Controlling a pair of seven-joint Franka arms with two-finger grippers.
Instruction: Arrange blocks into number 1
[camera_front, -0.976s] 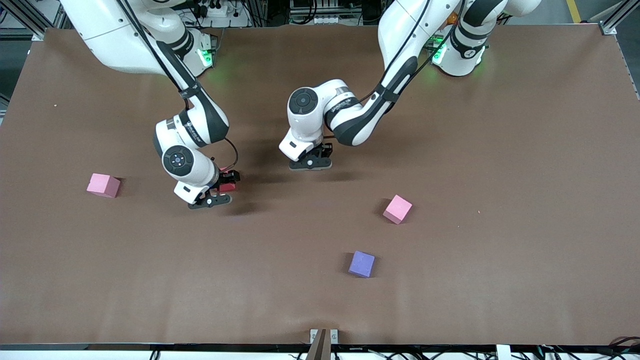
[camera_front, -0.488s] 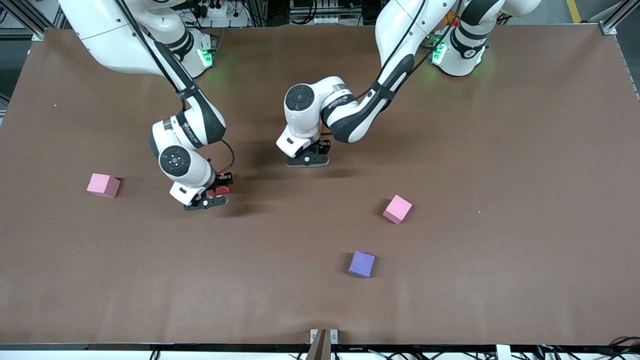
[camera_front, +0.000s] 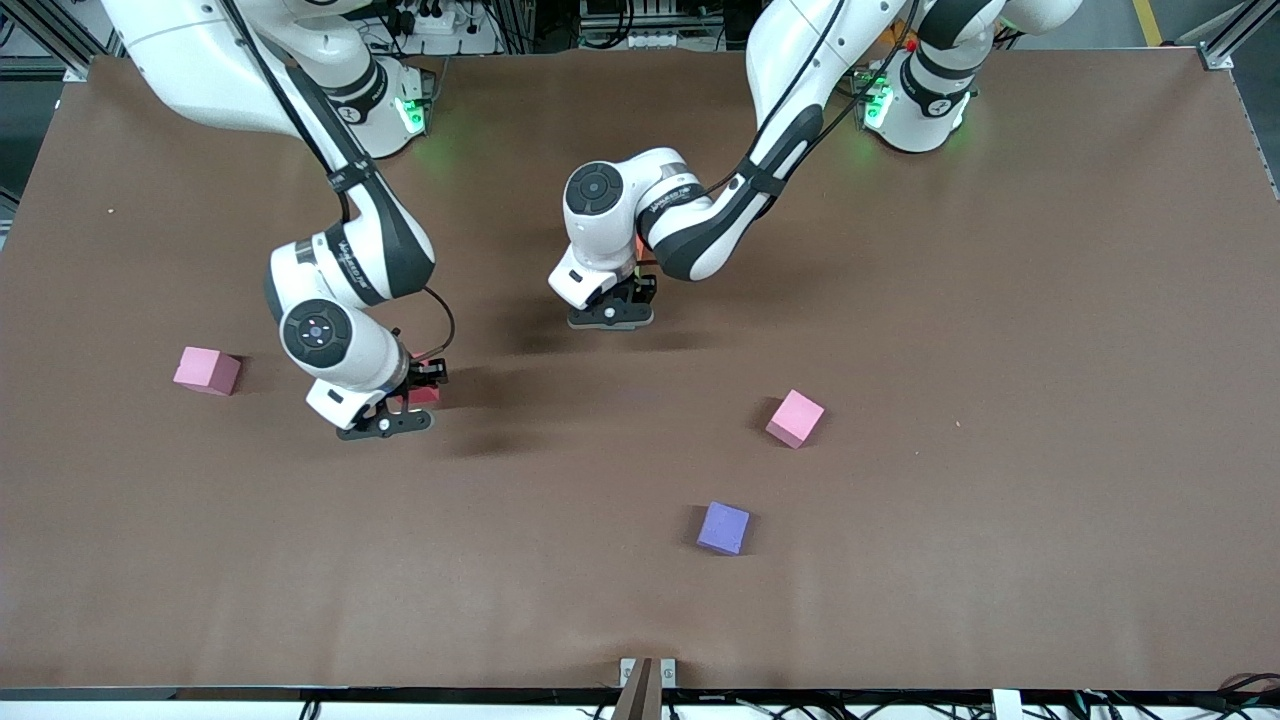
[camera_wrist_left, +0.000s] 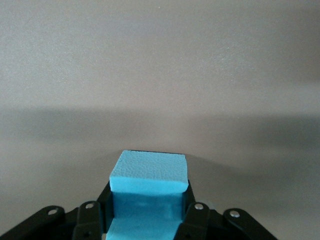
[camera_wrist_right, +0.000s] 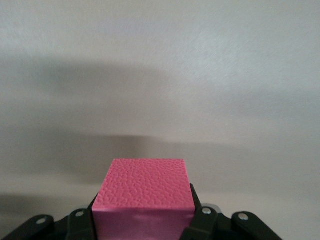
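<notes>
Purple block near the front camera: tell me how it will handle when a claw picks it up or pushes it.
The purple block looks like matte foam, so probably light and slightly squashy. Flat faces suggest it will slide or pivot when pushed, not roll. The similar light blue block shows a pebbled skin, so a claw should probably grip without slipping.

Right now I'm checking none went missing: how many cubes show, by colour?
Pink: 2, pink cube and pink cube
Purple: 1, purple block
Light blue: 1, light blue block in the left gripper
Red: 1, red block in the right gripper
Orange: 1, orange block partly hidden behind the left arm
Total: at least 6
</notes>
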